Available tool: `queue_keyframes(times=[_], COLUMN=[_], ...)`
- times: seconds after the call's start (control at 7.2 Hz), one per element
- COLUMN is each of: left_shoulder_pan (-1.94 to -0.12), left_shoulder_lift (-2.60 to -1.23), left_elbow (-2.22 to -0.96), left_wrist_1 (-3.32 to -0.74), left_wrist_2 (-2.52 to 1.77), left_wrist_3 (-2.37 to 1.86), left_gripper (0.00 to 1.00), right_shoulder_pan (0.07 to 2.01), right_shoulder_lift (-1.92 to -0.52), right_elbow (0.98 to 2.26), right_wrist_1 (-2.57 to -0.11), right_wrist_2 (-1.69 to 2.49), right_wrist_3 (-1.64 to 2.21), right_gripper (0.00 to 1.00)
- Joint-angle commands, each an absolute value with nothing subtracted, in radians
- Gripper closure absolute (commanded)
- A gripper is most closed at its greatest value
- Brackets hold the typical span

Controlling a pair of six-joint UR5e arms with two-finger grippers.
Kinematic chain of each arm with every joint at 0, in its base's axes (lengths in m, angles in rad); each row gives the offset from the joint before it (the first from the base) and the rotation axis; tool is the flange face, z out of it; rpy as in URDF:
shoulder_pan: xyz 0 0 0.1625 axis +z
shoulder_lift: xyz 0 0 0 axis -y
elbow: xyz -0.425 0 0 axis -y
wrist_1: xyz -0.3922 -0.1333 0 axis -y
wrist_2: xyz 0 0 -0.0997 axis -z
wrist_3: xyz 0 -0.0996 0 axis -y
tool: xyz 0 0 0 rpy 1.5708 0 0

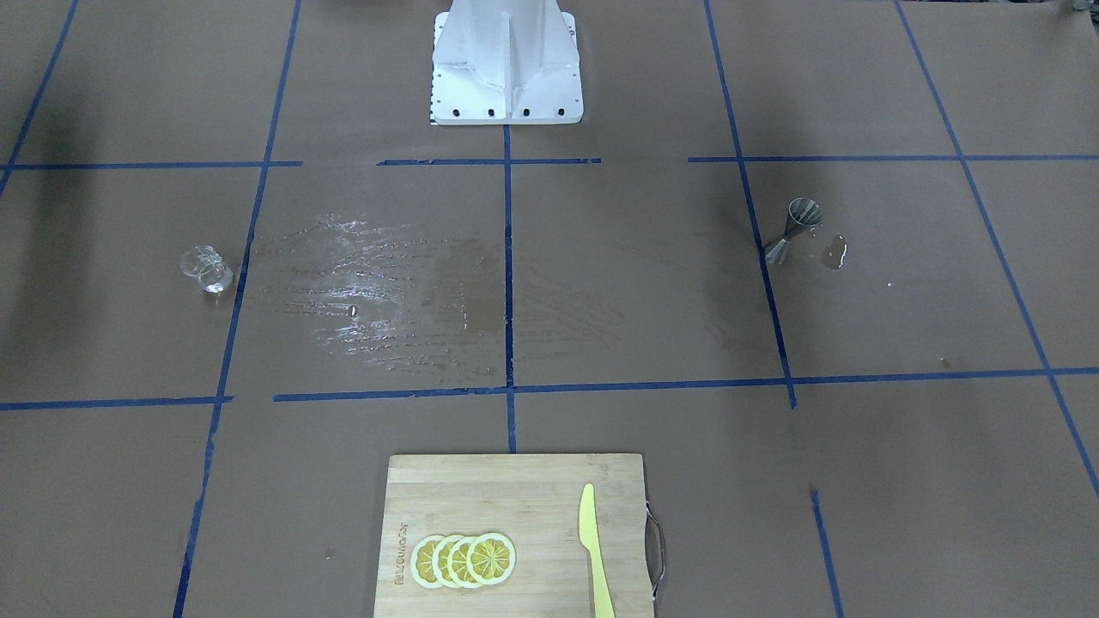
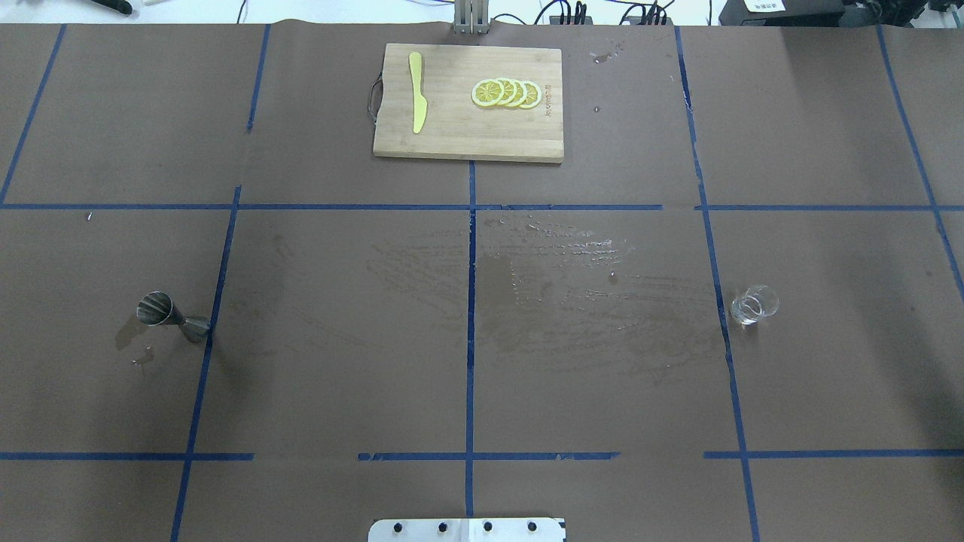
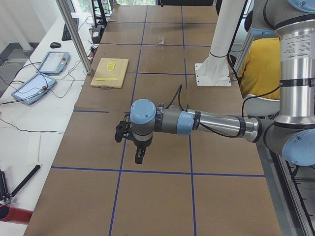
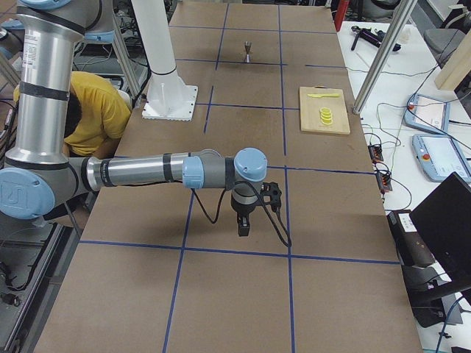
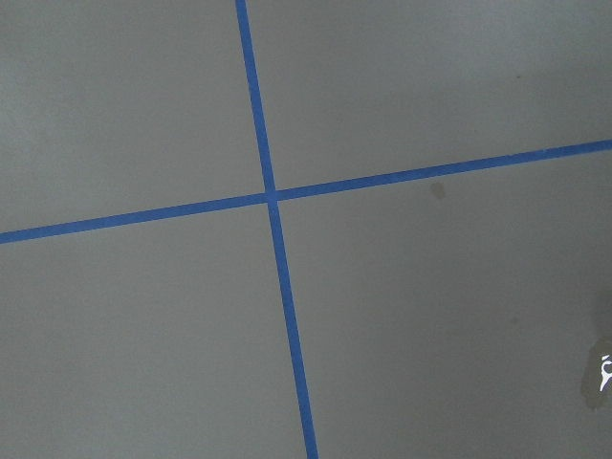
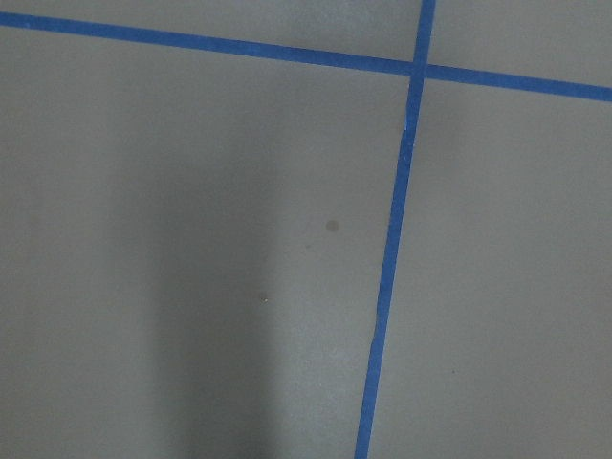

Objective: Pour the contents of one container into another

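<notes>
The small clear glass cup (image 2: pixel 753 305) stands upright on the brown table on the robot's right side, also seen in the front view (image 1: pixel 206 270). The steel hourglass jigger (image 2: pixel 172 318) stands on the robot's left side by a blue tape line, seen too from the front (image 1: pixel 794 230). My left gripper (image 3: pixel 140 157) shows only in the left side view, pointing down over the table. My right gripper (image 4: pixel 243 228) shows only in the right side view, also pointing down. Whether either is open or shut I cannot tell. Both wrist views show the table and tape, the left one also a small puddle.
A wet smeared patch (image 2: pixel 557 286) covers the table's middle, and a small puddle (image 1: pixel 834 252) lies beside the jigger. A wooden cutting board (image 2: pixel 452 139) with lemon slices (image 2: pixel 506 92) and a yellow knife (image 2: pixel 417 102) sits at the far edge. A person in yellow (image 4: pixel 99 110) sits behind the robot's base (image 1: pixel 506 86).
</notes>
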State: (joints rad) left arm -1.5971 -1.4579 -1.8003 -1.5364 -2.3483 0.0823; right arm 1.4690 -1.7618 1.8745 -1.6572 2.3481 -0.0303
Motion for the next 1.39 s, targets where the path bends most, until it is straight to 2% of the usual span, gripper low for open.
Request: queue_keyframes(times=[0.0, 0.69, 1.11, 1.25], left_shoulder_pan=[-1.597, -1.591, -1.572, -1.48], left_shoulder_lift=[-1.413, -1.466, -1.416, -1.422], left_elbow=[-1.802, -1.787, -1.763, -1.77], left_wrist_1=[-1.552, -1.565, -1.92, -1.948], left_wrist_2=[-2.362, -2.355, -2.376, -2.375], left_wrist_3=[0.13, 0.121, 0.079, -0.098], left_gripper=[0.0, 0.0, 0.0, 0.0], right_shoulder_pan=[1.474, 1.473, 1.47, 1.468], right_shoulder_lift=[-1.764, -1.749, -1.75, -1.75], right_elbow=[1.882, 1.885, 1.885, 1.887], right_wrist_1=[-1.649, -1.647, -1.647, -1.647], right_wrist_2=[2.35, 2.355, 2.353, 2.356], right_wrist_3=[-0.035, -0.034, -0.031, -0.028], right_gripper=[0.0, 0.0, 0.0, 0.0])
